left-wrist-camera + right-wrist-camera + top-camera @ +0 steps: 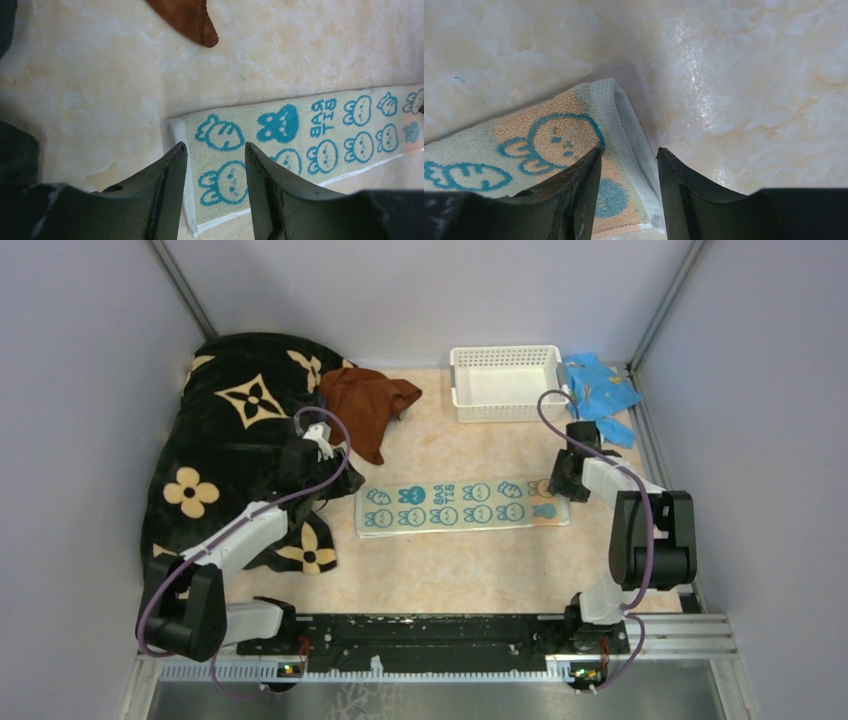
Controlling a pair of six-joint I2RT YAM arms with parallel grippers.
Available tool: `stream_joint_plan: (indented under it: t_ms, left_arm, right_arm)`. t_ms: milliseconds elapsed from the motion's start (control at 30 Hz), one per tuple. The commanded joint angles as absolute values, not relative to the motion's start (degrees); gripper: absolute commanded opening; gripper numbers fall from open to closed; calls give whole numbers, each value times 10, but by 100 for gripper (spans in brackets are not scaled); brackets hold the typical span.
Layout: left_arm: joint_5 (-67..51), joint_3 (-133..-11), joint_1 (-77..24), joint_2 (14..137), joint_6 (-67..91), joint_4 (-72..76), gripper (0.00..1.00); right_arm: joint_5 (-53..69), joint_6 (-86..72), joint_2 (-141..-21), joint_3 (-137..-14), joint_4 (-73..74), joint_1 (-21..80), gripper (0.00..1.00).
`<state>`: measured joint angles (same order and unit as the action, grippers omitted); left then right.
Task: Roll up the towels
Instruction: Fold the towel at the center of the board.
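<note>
The teal-and-white patterned towel [460,506] lies flat and folded into a long strip mid-table. My left gripper [322,452] is open and hovers over the strip's left end [225,150], empty. My right gripper [562,480] is open over the strip's right end [574,130], its jaws astride the white hem, holding nothing. The rust-brown towel [368,405] lies crumpled at the back, partly on the black blanket; its tip shows in the left wrist view [192,22]. The slate grey-blue towel is not in view.
A big black blanket with tan flowers [235,450] fills the left side under my left arm. A white basket [505,382] stands at the back right, with a bright light-blue cloth [600,390] beside it. Grey walls close in the table.
</note>
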<state>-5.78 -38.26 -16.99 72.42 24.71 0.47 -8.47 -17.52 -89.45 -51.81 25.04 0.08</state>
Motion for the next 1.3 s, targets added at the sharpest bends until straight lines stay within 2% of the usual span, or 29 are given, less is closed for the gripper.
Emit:
stream_joint_plan:
  t_ms: [0,267,400,533,700,800,933,1133,1267]
  left_arm:
    - [-49,-374,-169,713,237,-8,53]
    - [-49,-370,-169,714,237,-1,51]
    - [-52,-369,-169,713,236,-1,50]
    - [-57,-368,-169,712,239,-1,50]
    - [-88,-364,-170,722,249,12,50]
    - [-107,-366,-170,728,252,13,50]
    - [-145,-366,-174,744,262,23,50]
    - [-188,-361,-187,783,284,47,50]
    - [-208,-357,-202,810,306,72,49]
  right_arm:
    - [-69,-174,-922,-516,228,-14,45]
    - [-34,-184,-992,-506,240,-30,34]
    - [-57,-184,-1006,-517,255,-30,21]
    - [-153,-191,-979,-547,276,-34,0]
    - [-308,-205,-908,-594,306,-35,0]
    - [-345,-203,-868,-601,302,-33,0]
    - [-310,-187,-857,-617,319,6,0]
    - [-132,-221,-848,-639,360,95,0]
    - [-57,-249,-837,-648,353,174,0]
